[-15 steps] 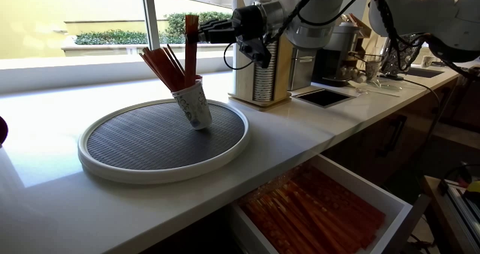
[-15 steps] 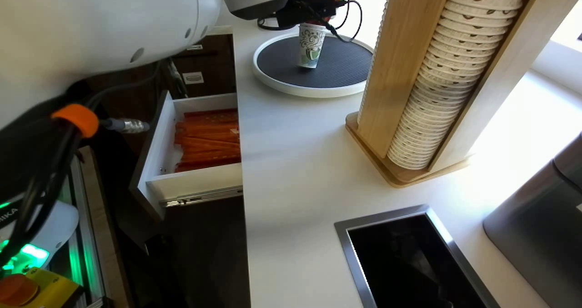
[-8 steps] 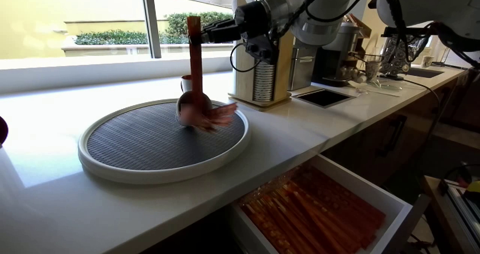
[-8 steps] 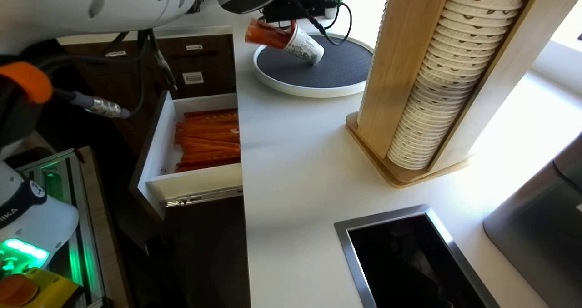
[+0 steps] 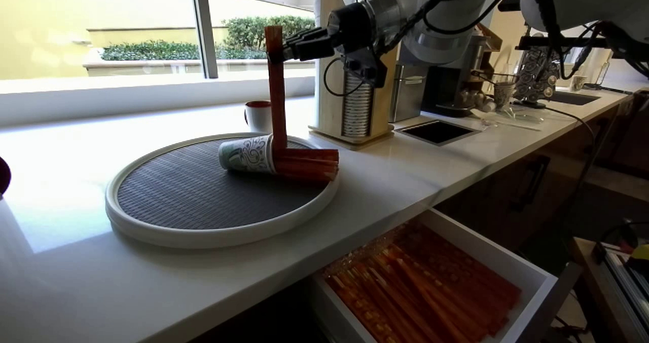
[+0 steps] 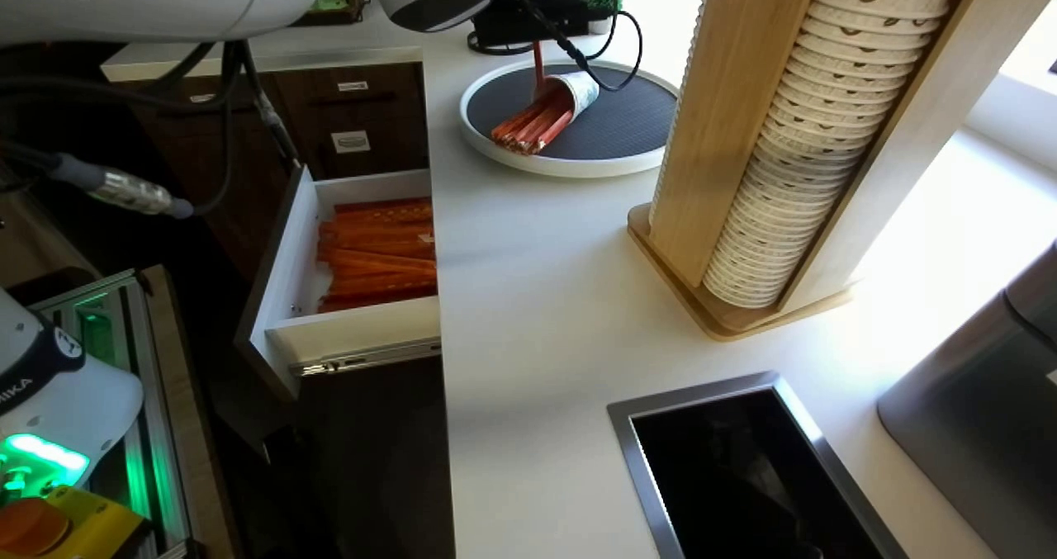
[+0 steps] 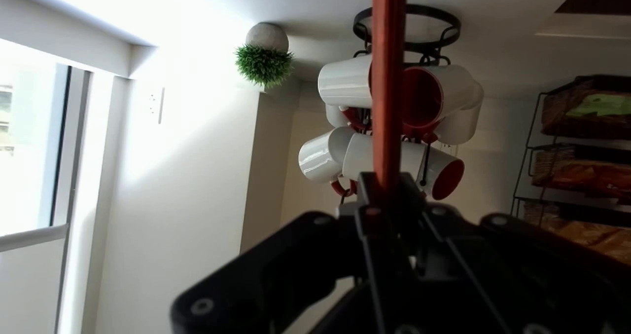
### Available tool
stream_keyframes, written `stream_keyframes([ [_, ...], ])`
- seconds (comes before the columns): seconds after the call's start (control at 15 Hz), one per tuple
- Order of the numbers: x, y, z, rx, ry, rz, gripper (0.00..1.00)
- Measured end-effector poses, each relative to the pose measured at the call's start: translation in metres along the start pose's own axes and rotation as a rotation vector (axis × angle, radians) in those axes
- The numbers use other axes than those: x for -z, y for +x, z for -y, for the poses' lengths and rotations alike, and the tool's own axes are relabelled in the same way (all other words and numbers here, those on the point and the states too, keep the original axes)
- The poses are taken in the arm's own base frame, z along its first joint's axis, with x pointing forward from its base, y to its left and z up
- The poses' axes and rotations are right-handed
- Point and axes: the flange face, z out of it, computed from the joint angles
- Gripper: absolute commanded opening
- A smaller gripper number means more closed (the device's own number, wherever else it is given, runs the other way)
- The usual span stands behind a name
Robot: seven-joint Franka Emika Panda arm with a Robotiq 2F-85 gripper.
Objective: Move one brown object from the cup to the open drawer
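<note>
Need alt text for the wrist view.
Gripper clamped on a long reddish-brown stick that runs to the top edge of the picture. The scene behind appears upside down: white mugs, some with red insides showing, on a black rack; a potted plant and a window to the left.

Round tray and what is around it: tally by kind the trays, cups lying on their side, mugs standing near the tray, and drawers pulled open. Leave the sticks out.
Round tray: 1
Cup lying on its side: 1
White mug standing near: 1
Open drawer: 1
Total: 4
</note>
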Motion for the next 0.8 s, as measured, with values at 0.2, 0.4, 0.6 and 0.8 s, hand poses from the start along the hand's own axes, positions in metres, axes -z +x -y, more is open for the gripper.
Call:
stream_keyframes([
  [0.2,-0.001,-0.001,0.003,-0.008,0.005,0.005,0.03],
  [0.4,0.001,0.009,0.010,-0.019,0.011,0.011,0.03],
  [0.6,0.014,0.033,0.027,-0.032,0.025,0.007,0.03],
  [0.8,0.033,0.056,0.052,-0.053,0.033,0.007,0.03],
])
